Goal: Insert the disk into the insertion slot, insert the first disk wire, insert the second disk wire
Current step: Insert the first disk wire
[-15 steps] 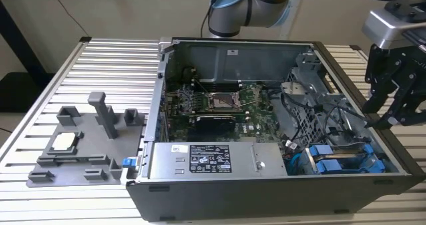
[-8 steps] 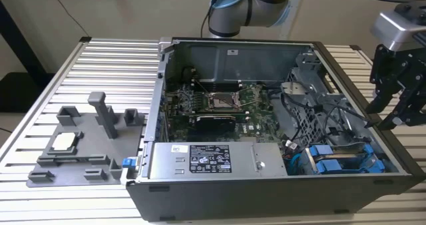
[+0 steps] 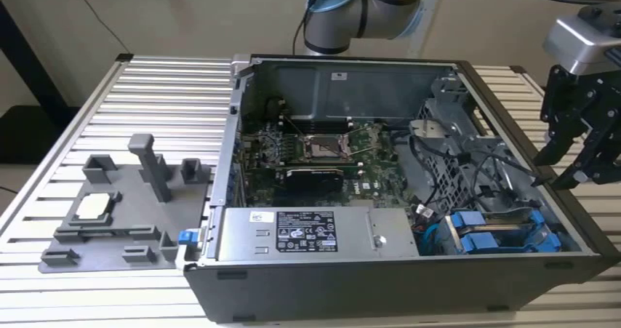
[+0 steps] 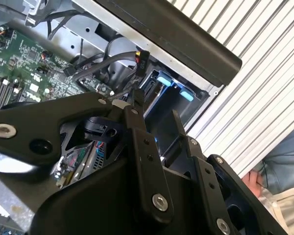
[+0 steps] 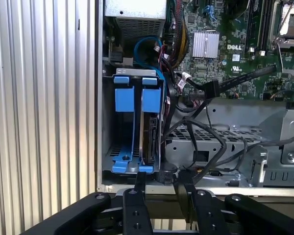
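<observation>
in the exterior view, a black, open-sided metal computer case (image 3: 388, 299) lies flat on the ribbed aluminium tabletop (image 3: 165, 95), its side panel off so the inside can be reached from above. in the case's near corner, on the exterior view's right, two bright blue plastic carrier frames (image 3: 481, 233) stand in the drive cage. the black two-fingered gripper (image 3: 574, 169) hangs over the case's edge on that side, close to the cage, fingers parted with nothing between them. a grey plastic fixture tray (image 3: 116, 212) rests near the tabletop's edge on the exterior view's left.

in the second wrist view, the gripper (image 4: 157, 105) is spread partway and bare. past it lie the blue frame tops and a bundle of black cables (image 4: 103, 63) inside the case.

in the first wrist view, the silver-grey metal disk (image 5: 148, 137) stands on edge in the frame nearer the green motherboard (image 5: 235, 44), so the frame's rails guide it down the slot. it looks fully seated. the frame against the case wall looks empty. the gripper (image 5: 161, 177) is roughly in line with the cage, partly open and holding nothing. the cables drape beside the cage; whether any is plugged into the disk, i cannot tell.
</observation>
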### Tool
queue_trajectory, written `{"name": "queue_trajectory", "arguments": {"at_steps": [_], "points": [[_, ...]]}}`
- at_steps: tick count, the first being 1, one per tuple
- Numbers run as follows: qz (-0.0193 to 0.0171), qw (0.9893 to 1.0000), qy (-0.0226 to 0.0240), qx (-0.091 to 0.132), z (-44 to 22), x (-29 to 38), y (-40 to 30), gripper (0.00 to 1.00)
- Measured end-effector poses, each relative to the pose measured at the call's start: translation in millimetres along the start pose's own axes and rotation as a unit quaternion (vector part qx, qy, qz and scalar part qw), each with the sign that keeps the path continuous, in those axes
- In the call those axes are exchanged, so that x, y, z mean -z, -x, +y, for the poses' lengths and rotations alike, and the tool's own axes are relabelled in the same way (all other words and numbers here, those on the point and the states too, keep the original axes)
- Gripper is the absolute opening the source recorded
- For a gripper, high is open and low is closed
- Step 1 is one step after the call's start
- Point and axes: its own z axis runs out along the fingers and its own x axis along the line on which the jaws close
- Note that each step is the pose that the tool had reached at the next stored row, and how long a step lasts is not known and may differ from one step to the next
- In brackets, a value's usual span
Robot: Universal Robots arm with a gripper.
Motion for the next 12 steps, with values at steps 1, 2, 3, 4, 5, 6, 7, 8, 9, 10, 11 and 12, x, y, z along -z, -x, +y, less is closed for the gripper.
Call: {"name": "queue_trajectory", "arguments": {"at_steps": [1,2,3,4,5,6,7,8,9,10,11,12], "points": [[0.0000,1.0000,0.0000,0.000,0.0,0.0,0.0,0.40],[0.0000,1.0000,0.0000,0.000,0.0,0.0,0.0,0.40],[0.0000,1.0000,0.0000,0.000,0.0,0.0,0.0,0.40],[0.0000,1.0000,0.0000,0.000,0.0,0.0,0.0,0.40],[0.0001,1.0000,0.0005,0.000,0.0,-0.1,0.0,0.40],[0.0001,1.0000,0.0015,0.000,0.0,-0.2,0.0,0.40],[0.0000,1.0000,0.0037,0.000,-0.2,-0.4,0.0,0.40],[0.0000,1.0000,0.0075,0.000,-0.3,-0.5,-0.1,0.40],[0.0002,0.9999,0.0132,-0.001,-0.4,-0.5,-0.1,0.40],[0.0003,0.9998,0.0184,-0.001,-0.7,-0.6,-0.1,0.40],[0.0002,0.9997,0.0225,-0.001,-1.0,-0.8,-0.1,0.40],[0.0000,0.9997,0.0251,-0.001,-1.1,-1.1,0.0,0.40]]}}
